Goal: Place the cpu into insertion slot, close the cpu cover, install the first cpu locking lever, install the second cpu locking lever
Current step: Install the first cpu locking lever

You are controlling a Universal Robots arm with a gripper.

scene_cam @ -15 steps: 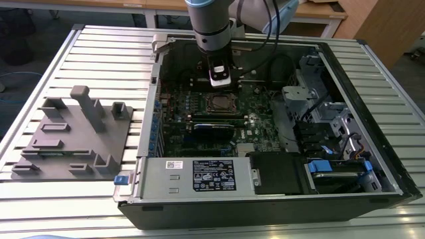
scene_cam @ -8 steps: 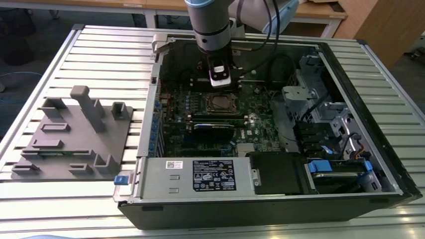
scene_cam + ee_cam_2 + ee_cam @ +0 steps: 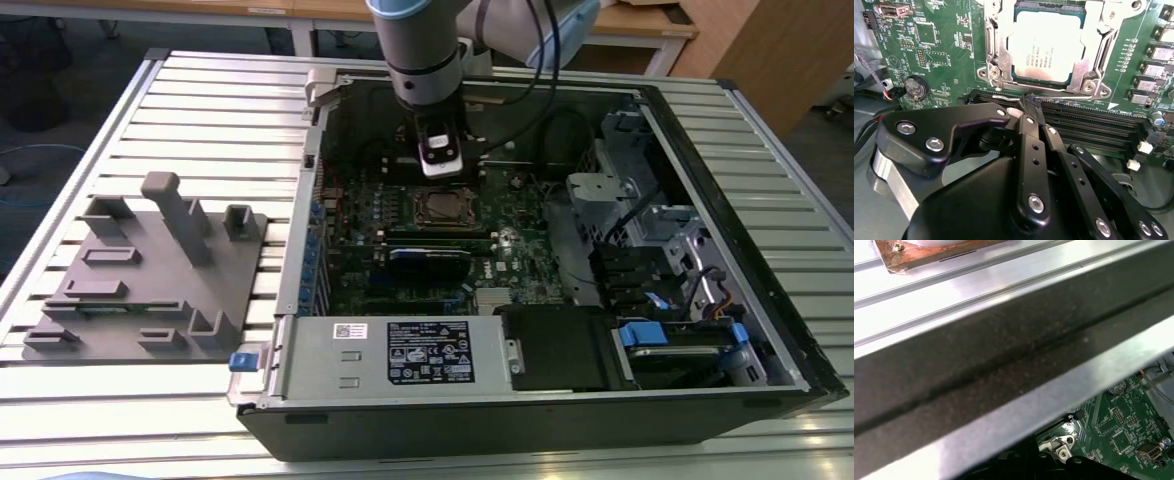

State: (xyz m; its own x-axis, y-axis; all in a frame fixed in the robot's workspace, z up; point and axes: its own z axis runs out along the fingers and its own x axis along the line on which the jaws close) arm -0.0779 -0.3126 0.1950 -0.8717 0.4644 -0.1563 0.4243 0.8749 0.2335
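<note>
The cpu [image 3: 1046, 47] lies flat in the insertion slot [image 3: 438, 207] on the green motherboard inside the open computer case. The cpu cover [image 3: 995, 55], a silvery frame, lies down around the chip, whose top shows through the window. A thin silvery locking lever [image 3: 1069, 93] runs along the socket edge nearest the memory slots. My gripper [image 3: 1031, 100] has its black fingers drawn together, tips right at this lever's rod; I cannot tell whether they hold it. In the exterior view the gripper [image 3: 443, 168] hangs just behind the socket.
Long black memory slots [image 3: 1089, 125] run beside the socket, and a coin battery [image 3: 916, 87] sits nearby. The case wall [image 3: 1004, 355] is close. A labelled power supply [image 3: 427, 350] fills the case front. A grey fixture [image 3: 147, 270] stands at the exterior view's left.
</note>
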